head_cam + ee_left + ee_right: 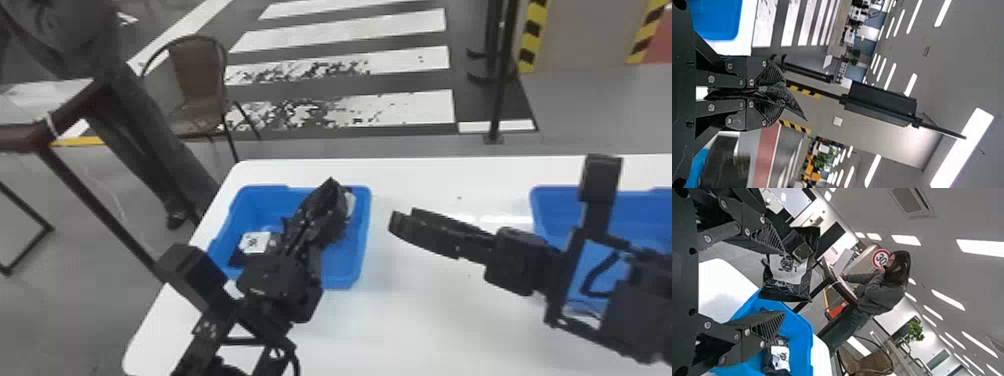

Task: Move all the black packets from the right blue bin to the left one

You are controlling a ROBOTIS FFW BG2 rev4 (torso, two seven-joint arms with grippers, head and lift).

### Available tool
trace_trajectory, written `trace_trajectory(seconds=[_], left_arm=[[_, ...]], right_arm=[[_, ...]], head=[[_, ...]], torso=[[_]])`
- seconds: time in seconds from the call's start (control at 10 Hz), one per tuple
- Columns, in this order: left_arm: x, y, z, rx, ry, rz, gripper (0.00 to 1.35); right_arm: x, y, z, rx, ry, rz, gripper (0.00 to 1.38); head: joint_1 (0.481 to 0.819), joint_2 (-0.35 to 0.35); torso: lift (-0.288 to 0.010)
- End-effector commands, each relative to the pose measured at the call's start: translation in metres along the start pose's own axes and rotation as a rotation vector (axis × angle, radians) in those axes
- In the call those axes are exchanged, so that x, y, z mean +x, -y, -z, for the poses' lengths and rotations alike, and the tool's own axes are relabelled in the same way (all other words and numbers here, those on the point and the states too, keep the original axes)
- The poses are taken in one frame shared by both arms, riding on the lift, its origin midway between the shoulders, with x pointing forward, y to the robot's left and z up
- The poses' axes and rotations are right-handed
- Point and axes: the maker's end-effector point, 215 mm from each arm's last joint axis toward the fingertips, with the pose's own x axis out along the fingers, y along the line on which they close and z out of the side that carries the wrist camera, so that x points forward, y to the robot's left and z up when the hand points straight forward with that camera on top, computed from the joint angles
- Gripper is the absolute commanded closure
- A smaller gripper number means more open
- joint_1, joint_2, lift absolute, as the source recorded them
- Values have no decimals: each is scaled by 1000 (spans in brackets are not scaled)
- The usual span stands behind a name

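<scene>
Right now, nearest, the left gripper point(314, 221) hangs over the left blue bin point(364, 240), its fingers closed on one black packet point(327, 205). That packet's long axis slants forward and rightward, its pointed end turned away from the robot. Inside the left bin, toward its left wall, lies a second black packet point(255, 244), white label up; I cannot tell its long axis. Just right of the bin, the right gripper point(402, 225) has its fingers spread, tips toward the bin. Well right of it sits the right blue bin point(555, 212), partly behind the right arm, making two bins on the white surface point(425, 320). Beyond the left bin stand one chair point(197, 75) and, farther, striped floor point(345, 30).
</scene>
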Motion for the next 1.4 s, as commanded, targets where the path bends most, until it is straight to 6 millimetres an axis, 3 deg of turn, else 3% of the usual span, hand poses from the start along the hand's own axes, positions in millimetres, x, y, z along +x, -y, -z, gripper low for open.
trace_trajectory(seconds=[0.0,0.1,0.4,0.5,0.7,0.8,0.9,1.0,1.3], left_arm=[[13,-50,15,113,-10,-81,1220],[27,-73,22,152,-1,-111,1220],[68,-106,18,244,69,-149,1214],[72,-118,14,234,123,-169,1067],[66,-112,12,147,191,-159,159],[59,-110,17,91,195,-149,44],[43,-112,12,76,233,-150,128],[23,-112,4,57,276,-161,137],[-26,-78,-15,-11,239,-142,144]], right_arm=[[-14,7,7,29,13,28,153],[-17,11,13,42,0,41,153],[-19,9,6,23,6,43,153],[-19,9,7,27,6,42,153],[-28,20,2,5,13,78,153],[-40,36,-4,-27,10,135,151],[-62,59,-6,-68,-30,230,153],[-94,83,-23,-137,-45,352,153],[-202,108,-83,-334,-17,776,159]], head=[[695,287],[695,296],[695,325],[695,325],[695,334],[695,327],[695,307],[695,294],[695,174]], torso=[[-140],[-140],[-140],[-140],[-140],[-140],[-140],[-140],[-140]])
